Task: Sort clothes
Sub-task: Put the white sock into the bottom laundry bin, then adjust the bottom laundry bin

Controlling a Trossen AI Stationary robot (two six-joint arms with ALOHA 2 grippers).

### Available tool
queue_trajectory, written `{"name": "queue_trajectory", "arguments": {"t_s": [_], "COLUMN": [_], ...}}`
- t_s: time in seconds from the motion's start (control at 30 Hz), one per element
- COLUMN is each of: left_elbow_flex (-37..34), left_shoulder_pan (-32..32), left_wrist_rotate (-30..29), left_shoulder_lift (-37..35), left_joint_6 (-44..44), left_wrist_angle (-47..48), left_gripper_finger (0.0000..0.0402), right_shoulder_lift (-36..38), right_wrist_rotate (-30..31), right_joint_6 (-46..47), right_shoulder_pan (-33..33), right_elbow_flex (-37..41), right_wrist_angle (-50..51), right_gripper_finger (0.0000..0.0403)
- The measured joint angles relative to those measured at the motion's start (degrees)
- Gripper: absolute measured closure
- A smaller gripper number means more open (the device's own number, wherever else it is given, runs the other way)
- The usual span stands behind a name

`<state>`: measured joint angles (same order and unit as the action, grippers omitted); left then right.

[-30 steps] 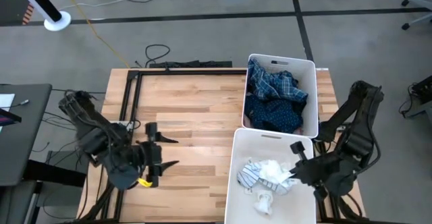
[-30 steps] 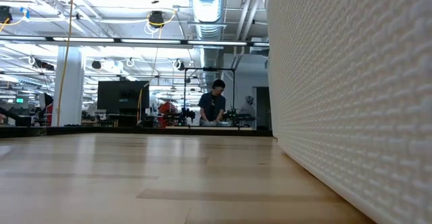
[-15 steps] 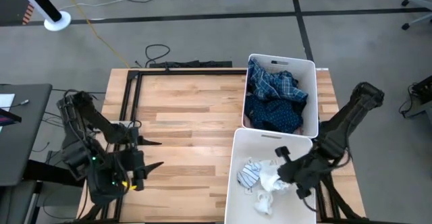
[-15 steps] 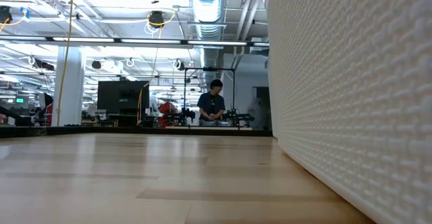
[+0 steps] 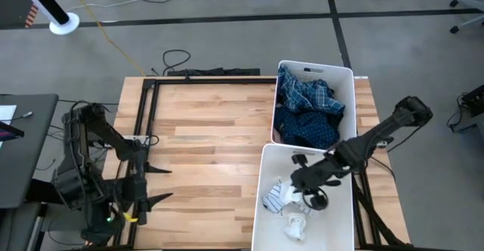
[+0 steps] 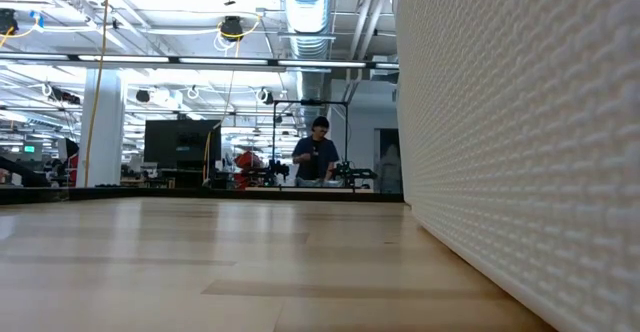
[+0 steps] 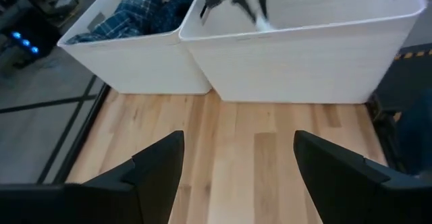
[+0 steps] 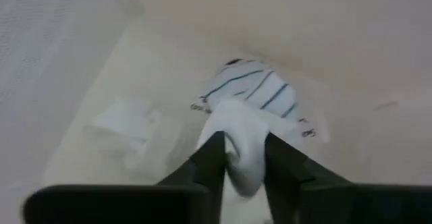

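Observation:
My right gripper (image 5: pixel 302 184) reaches into the near white bin (image 5: pixel 261 206) and is letting go of a white sock (image 8: pixel 244 143). A blue-striped sock (image 8: pixel 248 88) lies on the bin floor just beyond it, and also shows from above (image 5: pixel 276 198). Another white sock (image 5: pixel 295 224) lies nearer the bin's near wall. The far bin (image 5: pixel 349 77) holds a blue plaid shirt (image 5: pixel 310 92) on top of a navy dotted piece (image 5: pixel 310 128). My left gripper (image 5: pixel 160 184) is open and empty over the table's near left part. My right gripper still has the white sock between its two fingers (image 8: pixel 210 158), which come slanting down from the table's right side. The bunched cloth (image 8: pixel 237 166) fills the gap between them. Its free end bulges out past the fingertips, above the striped sock.
Bare wooden table top (image 5: pixel 212 130) lies to the left of the two bins. A black frame (image 5: pixel 147 92) runs along the table's left and far edges. In the low view the bin wall (image 6: pixel 520 172) fills the right side; a person stands far off in the room.
My right gripper has gone toward the table's left edge inside the near bin, carrying the white sock over the striped sock. My left gripper has drawn back toward the table's near left corner, staying open.

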<state>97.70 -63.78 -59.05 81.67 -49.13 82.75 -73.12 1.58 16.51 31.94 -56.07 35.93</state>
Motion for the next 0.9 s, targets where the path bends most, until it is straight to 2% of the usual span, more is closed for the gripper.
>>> {"name": "queue_trajectory", "arguments": {"t_s": [0.27,0.37,0.63,0.8,0.9], "left_elbow_flex": [-7.50,-10.56,-19.42,-25.31,-29.22], "left_shoulder_pan": [-3.56,-3.69,-3.57,-1.72,0.19], "left_wrist_rotate": [-2.80,-2.86,-5.96,-6.21,-4.19], "left_shoulder_lift": [-0.22,-0.27,-0.48,-0.50,-0.49], "left_joint_6": [-7.38,-9.68,-5.53,0.24,5.79], "left_wrist_angle": [0.71,-0.13,-12.19,-23.91,-33.05], "left_gripper_finger": [0.0127,0.0127,0.0127,0.0127,0.0127], "right_shoulder_lift": [-3.49,-5.03,-9.90,-15.33,-18.55], "right_wrist_rotate": [-2.12,-2.38,-7.20,-11.67,-13.74], "right_joint_6": [-4.80,-7.31,-13.74,-16.78,-18.91], "right_shoulder_pan": [-6.58,-9.03,-15.11,-18.19,-19.64], "right_elbow_flex": [0.00,0.00,-1.23,-4.48,-7.00], "right_wrist_angle": [-4.63,-8.06,-17.73,-20.90,-21.91], "right_gripper_finger": [0.0167,0.0137,0.0129,0.0129,0.0129]}}
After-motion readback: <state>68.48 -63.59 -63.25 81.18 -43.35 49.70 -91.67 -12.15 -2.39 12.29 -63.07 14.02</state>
